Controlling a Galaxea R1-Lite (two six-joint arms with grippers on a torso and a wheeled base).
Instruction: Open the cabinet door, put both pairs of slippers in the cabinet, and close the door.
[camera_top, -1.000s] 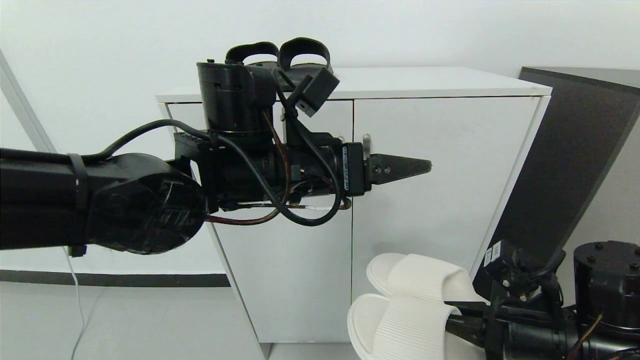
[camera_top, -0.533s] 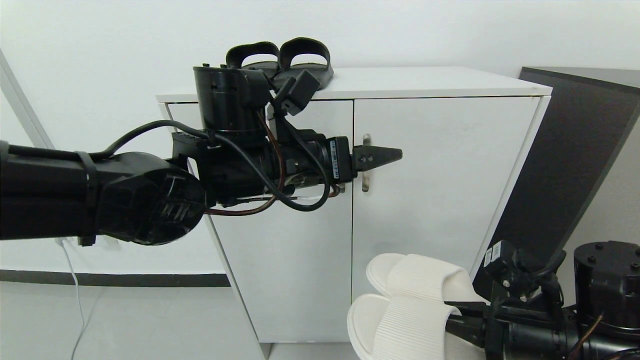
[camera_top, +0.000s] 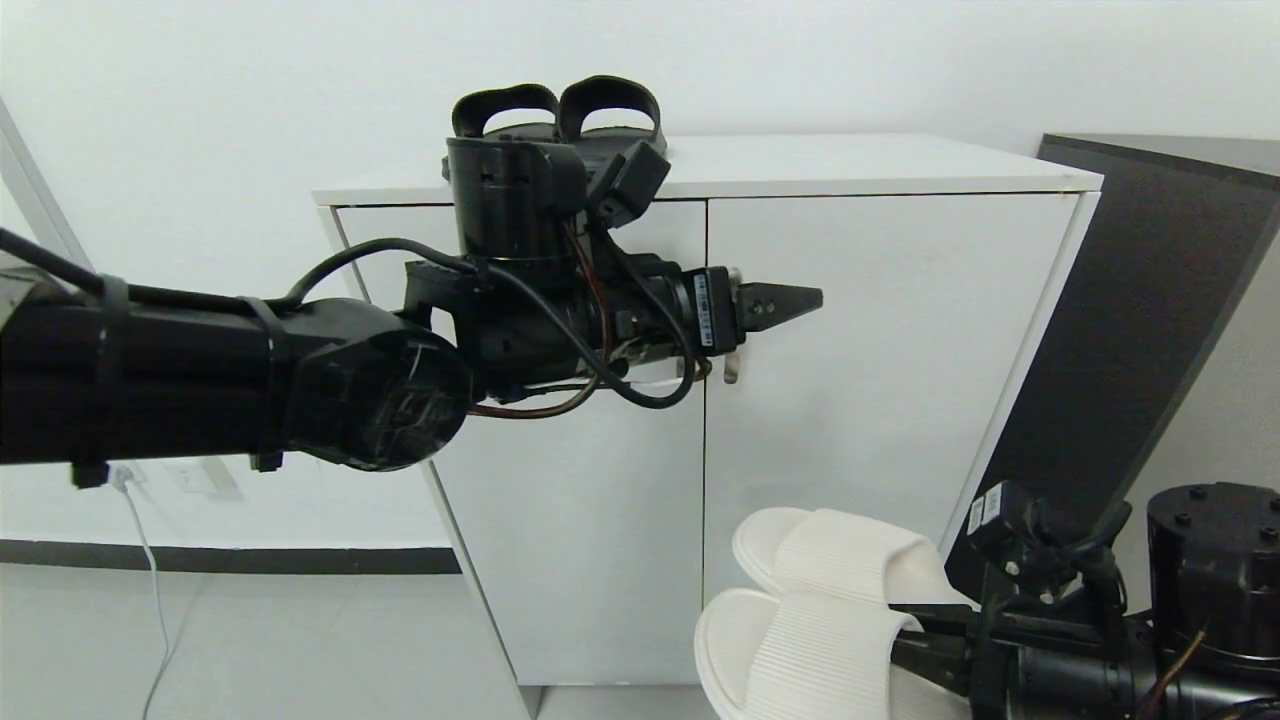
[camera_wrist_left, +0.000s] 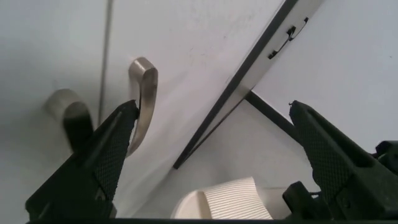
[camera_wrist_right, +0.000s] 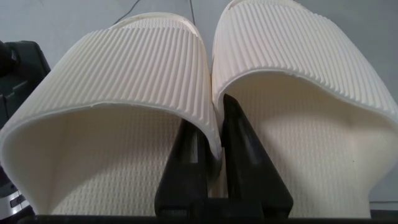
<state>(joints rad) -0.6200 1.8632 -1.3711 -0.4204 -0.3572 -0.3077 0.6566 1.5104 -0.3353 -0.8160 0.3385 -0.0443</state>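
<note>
Fingers apart just beside the handle (camera_wrist_left: 144, 93) of the shut door (camera_top: 880, 350), the left gripper (camera_top: 795, 302) needed to straddle it squarely before pinching and pulling; the right gripper (camera_wrist_right: 216, 134) held the white slippers (camera_top: 820, 600) clamped, low before the cabinet (camera_top: 850, 160).

Shut cabinet doors (camera_top: 880, 380) barring the interior, white slippers (camera_top: 820, 610) before the lower right door, open floor (camera_top: 250, 640) at left.

The matte-black left arm (camera_top: 180, 380) bears looped black and reddish cables (camera_top: 640, 402), a cylindrical housing (camera_top: 510, 200) and a white label (camera_top: 705, 310) — its tapered black gripper (camera_top: 812, 296) shows two screws (camera_top: 765, 306).
</note>
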